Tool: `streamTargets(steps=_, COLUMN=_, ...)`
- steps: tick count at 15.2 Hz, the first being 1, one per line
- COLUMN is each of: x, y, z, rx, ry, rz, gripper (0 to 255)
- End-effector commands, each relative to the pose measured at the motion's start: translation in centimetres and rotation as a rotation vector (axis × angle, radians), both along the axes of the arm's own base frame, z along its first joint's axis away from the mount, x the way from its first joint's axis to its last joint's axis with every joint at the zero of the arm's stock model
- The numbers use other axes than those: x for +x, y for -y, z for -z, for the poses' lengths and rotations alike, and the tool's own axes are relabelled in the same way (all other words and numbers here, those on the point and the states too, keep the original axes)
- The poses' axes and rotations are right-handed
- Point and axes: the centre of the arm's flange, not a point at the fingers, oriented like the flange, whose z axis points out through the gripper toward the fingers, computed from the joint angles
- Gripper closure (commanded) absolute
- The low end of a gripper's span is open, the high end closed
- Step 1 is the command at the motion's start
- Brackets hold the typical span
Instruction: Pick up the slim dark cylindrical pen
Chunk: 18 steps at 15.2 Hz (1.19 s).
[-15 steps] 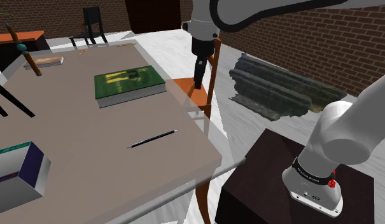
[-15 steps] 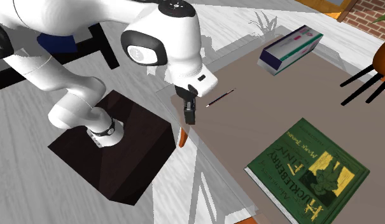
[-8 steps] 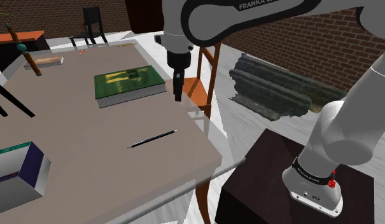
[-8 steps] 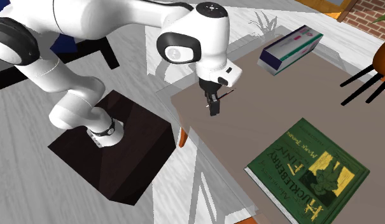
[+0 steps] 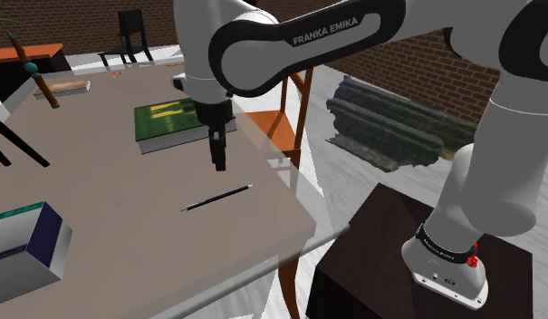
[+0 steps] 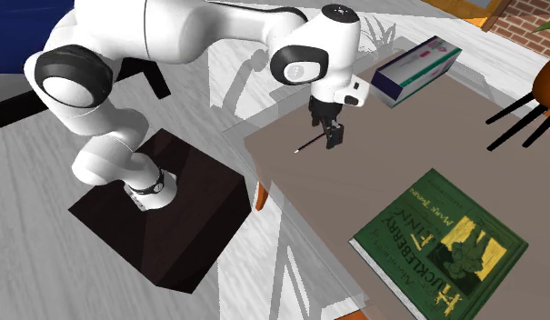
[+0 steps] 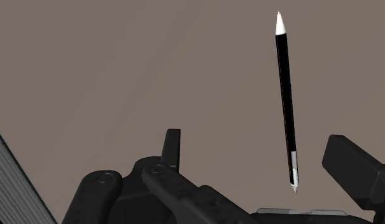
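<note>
Gripper hangs over the table, jaws apart and empty, just above the pen. The pen lies flat, untouched. Its long axis runs square across the closing line (handy), but off-centre between the fingers, so I'd judge a small sideways shift comes before the descent.

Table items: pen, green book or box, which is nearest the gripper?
The slim black pen, lying flat right by the gripper; the green book and the box sit farther off.
</note>
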Motion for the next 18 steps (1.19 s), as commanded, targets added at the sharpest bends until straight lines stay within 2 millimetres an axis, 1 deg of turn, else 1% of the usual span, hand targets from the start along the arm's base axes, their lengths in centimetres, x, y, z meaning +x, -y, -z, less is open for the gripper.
streamTargets(steps=1, x=0.4, y=-2.5, z=0.7, rx=-0.002, ry=-0.004, rz=-0.048, gripper=0)
streamTargets(steps=5, x=0.6, y=-7.5, z=2.3, rx=-0.006, ry=-0.013, rz=-0.143, gripper=0)
streamTargets(steps=9, x=0.4, y=-12.5, z=3.9, rx=-0.011, ry=-0.021, rz=-0.238, gripper=0)
streamTargets(steps=10, x=0.4, y=-12.6, z=3.9, rx=-0.011, ry=-0.022, rz=-0.24, gripper=0)
streamTargets(steps=16, x=0.4, y=-12.6, z=7.1, rx=-0.011, ry=-0.022, rz=-0.24, gripper=0)
streamTargets(steps=17, x=0.4, y=-12.6, z=7.9, rx=-0.011, ry=-0.022, rz=-0.24, gripper=0)
streamTargets(steps=18, x=0.4, y=-12.6, z=7.9, rx=-0.011, ry=-0.022, rz=-0.24, gripper=0)
